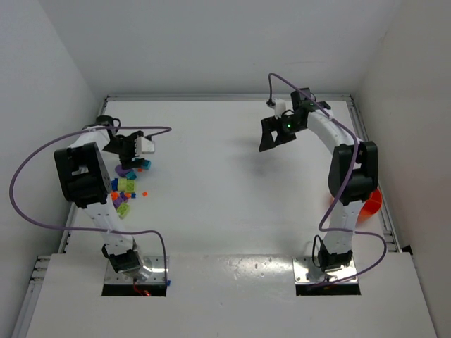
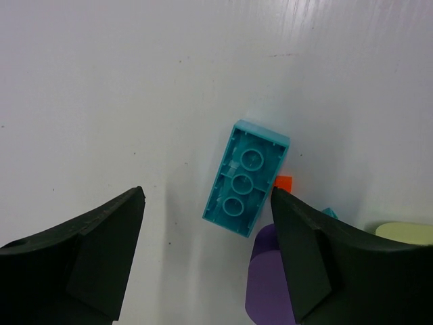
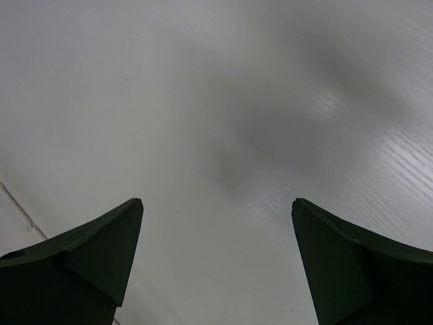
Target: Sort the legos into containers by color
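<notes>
A cyan lego lies on the white table with its hollow underside up, just ahead of my left gripper and nearer its right finger. The jaws stand open and touch nothing. A tiny orange lego sits at the cyan one's right edge, with a purple piece and a lime one beside that finger. In the top view the left gripper hovers at the far end of the lego pile. My right gripper hangs open over bare table. The orange container peeks from behind the right arm.
White walls close in the table on the left, back and right. The right arm hides most of the orange bowl at the right edge. A purple cable loops out from the left arm.
</notes>
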